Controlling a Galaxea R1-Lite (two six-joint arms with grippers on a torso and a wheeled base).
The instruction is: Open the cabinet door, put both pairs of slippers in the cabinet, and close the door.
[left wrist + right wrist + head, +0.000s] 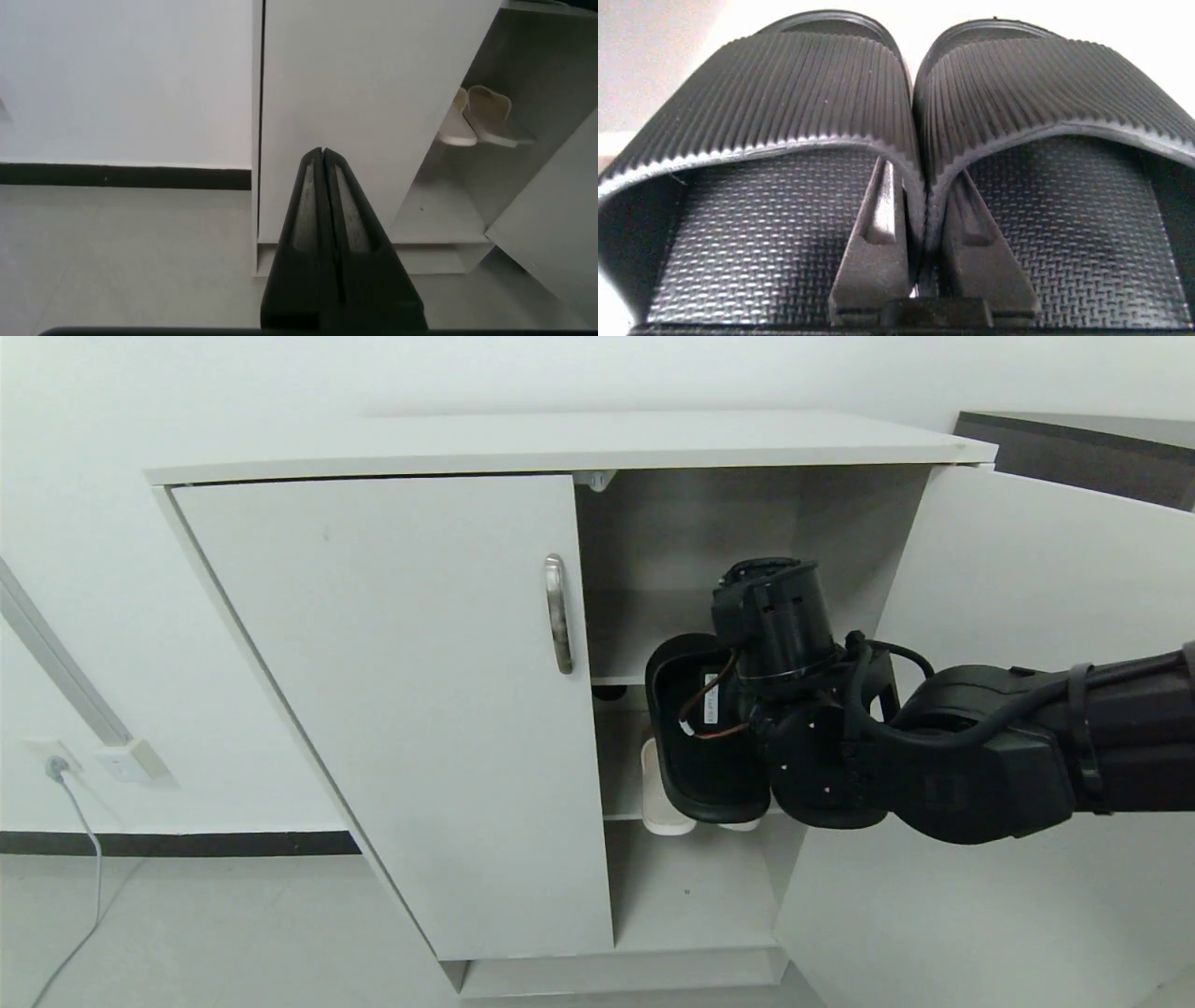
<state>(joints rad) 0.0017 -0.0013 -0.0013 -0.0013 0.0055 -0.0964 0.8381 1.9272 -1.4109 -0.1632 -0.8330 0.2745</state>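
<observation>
The white cabinet (392, 709) has its right door (1027, 644) swung open and its left door shut. My right gripper (920, 224) is shut on the pair of black slippers (915, 121), one finger inside each slipper, pinching their inner walls together. In the head view the black slippers (700, 728) hang at the cabinet opening, level with the middle shelf. A white pair of slippers (481, 117) lies on that middle shelf; the white pair (665, 807) peeks out below the black pair. My left gripper (322, 187) is shut with nothing in it, low in front of the cabinet's closed door.
A metal handle (557, 613) is on the closed left door. The bottom shelf (691, 891) is bare. A wall socket with a cable (58, 770) is at the left by the floor.
</observation>
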